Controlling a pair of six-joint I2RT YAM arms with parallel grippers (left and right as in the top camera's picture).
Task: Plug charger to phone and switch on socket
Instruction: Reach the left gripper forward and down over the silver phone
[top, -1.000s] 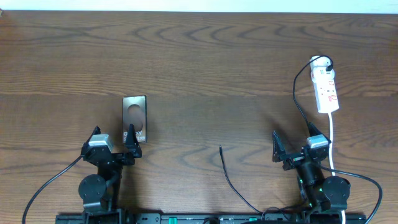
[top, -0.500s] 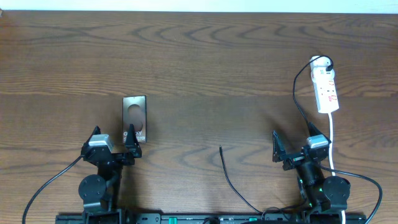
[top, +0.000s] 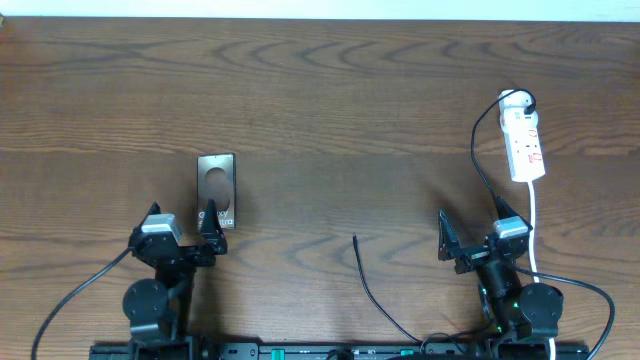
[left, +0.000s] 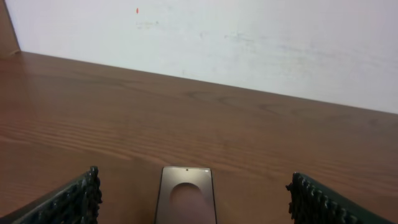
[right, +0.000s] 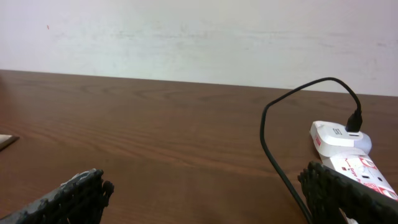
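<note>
Left claw (top: 181, 228) is wide open with nothing in it, held well up at the near edge of the table (top: 320, 90). The phone (top: 216, 190) lies flat right in front of it. In the wrist view its far end shows between my two fingers, pale round patch facing up. Right claw (top: 473, 235) is spread open and empty too. The charger (top: 372, 290) lies loose on the wood between my arms, plug tip pointing away from me and well apart from the phone. The socket (top: 524, 140) is further out past the right claw, red marks up, with its white cord (top: 533, 215) running back beside that arm.
</note>
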